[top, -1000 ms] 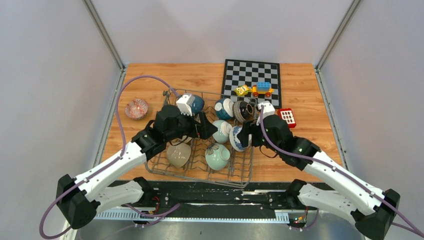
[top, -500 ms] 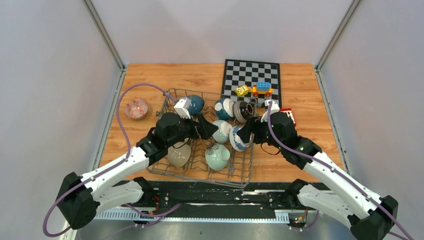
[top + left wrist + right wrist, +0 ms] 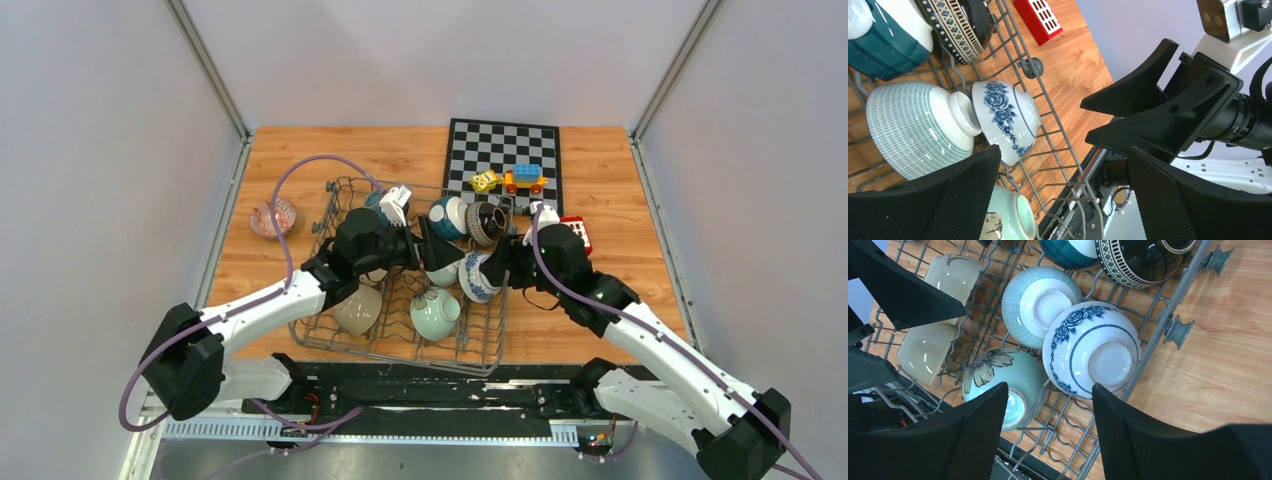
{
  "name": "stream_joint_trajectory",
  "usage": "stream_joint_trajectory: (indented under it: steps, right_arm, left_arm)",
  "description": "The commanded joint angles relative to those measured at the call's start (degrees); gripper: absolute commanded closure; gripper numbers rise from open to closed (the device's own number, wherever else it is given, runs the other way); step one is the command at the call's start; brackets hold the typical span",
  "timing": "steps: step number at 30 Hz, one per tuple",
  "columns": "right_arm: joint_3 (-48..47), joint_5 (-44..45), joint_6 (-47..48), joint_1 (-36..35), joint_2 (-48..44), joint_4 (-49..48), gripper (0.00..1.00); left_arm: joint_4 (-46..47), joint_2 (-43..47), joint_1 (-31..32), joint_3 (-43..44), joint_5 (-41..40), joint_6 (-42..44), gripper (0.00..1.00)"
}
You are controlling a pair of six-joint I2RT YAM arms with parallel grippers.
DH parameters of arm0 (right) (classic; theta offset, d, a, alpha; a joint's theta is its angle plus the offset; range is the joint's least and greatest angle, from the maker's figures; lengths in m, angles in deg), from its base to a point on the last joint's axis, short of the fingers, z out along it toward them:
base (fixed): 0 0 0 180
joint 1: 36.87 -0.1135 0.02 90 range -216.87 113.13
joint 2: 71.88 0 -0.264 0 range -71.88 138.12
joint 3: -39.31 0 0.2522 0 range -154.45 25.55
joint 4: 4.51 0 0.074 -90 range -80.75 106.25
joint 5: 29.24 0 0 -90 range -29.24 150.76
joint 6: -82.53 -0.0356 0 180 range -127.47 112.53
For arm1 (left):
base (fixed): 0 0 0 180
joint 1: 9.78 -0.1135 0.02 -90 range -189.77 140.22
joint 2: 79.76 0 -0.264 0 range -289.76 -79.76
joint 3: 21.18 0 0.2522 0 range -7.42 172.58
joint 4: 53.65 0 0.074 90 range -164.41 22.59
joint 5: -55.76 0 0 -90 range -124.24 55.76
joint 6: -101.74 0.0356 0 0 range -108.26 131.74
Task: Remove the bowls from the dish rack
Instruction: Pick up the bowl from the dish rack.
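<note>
Top external view: the dish rack [image 3: 392,345] sits mid-table, with the bowls [image 3: 435,312] propped among its prongs. They look like glazed ceramic, so expect them stiff, slick and easily chipped. Your right gripper [image 3: 1048,392] hangs over the blue-and-white bowl [image 3: 1091,347], fingers apart and empty; pinch it by its raised foot ring. Your left gripper [image 3: 1063,160] gapes wide, empty too.

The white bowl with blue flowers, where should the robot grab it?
Probably by its raised foot ring, with the right gripper coming down from above. The flowered bowl lies tipped bottom-up in the dish rack, so the ring faces that gripper, while the striped bowl crowds its rim on one side.
</note>
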Motion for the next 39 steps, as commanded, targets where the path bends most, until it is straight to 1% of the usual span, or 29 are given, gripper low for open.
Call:
stream_joint_trajectory:
  steps: [1, 6, 9, 12, 14, 21, 25, 39]
  right_arm:
    - [1.6, 0.6, -0.5, 1.1, -0.2, 0.2, 0.35]
    - [2.5, 0.3, -0.4, 1.1, 1.1, -1.2, 0.41]
    - [2.9, 0.2, -0.5, 1.1, 2.4, -2.6, 0.44]
    - [2.8, -0.2, -0.5, 1.1, 3.9, -3.5, 0.45]
    - [3.1, -0.2, -0.4, 1.1, 4.7, -4.0, 0.46]
    - [4.0, 0.4, -0.4, 1.3, 6.8, -6.4, 0.47]
    - [4.6, 0.5, -0.8, 1.7, 7.3, -7.2, 0.51]
    - [7.7, -1.8, -1.7, 3.6, 7.9, -9.9, 0.58]
  left_arm:
    - [4.8, -0.6, 1.1, -0.8, 0.3, -1.5, 0.03]
    - [1.9, -4.5, 3.6, 1.1, -1.5, -1.5, 0.1]
    - [-0.2, -6.1, 5.4, 2.3, -4.5, -1.8, 0.14]
    - [-5.1, -7.0, 6.6, 4.1, -8.7, -1.6, 0.16]
    - [-6.2, -7.7, 6.8, 4.3, -9.7, -2.0, 0.17]
    - [-5.3, -10.6, 6.8, 4.8, -8.5, -3.5, 0.21]
    - [-5.5, -12.9, 6.9, 5.7, -7.1, -4.6, 0.26]
    - [-4.3, -16.0, 6.9, 4.6, -6.8, -7.7, 0.31]
